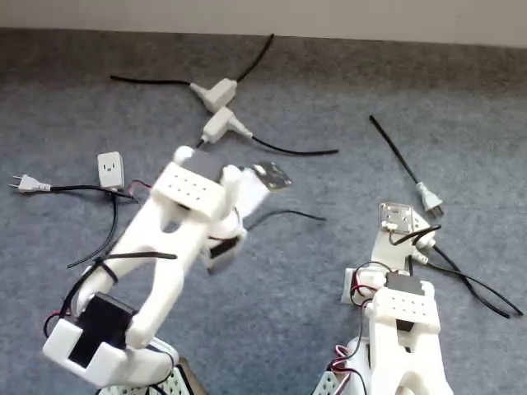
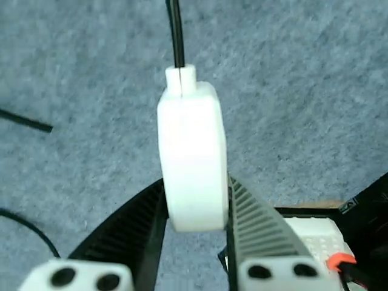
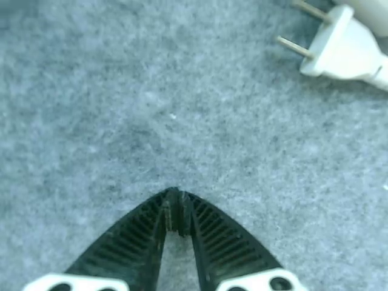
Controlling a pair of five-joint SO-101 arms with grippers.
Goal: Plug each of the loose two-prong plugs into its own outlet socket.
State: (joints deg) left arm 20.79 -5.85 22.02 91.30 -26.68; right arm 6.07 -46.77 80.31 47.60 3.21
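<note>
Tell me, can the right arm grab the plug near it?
Probably yes. The plug lies on bare carpet near the right gripper, nothing between. It is shut and empty, so must open first.

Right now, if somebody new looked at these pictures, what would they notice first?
Probably the chunky white block on a black cord, pinched between the fingers of the left gripper, with the grey carpet behind it. Next comes the right gripper, shut with nothing in it, pointing at bare carpet not far from a white two-prong plug that lies flat.
</note>
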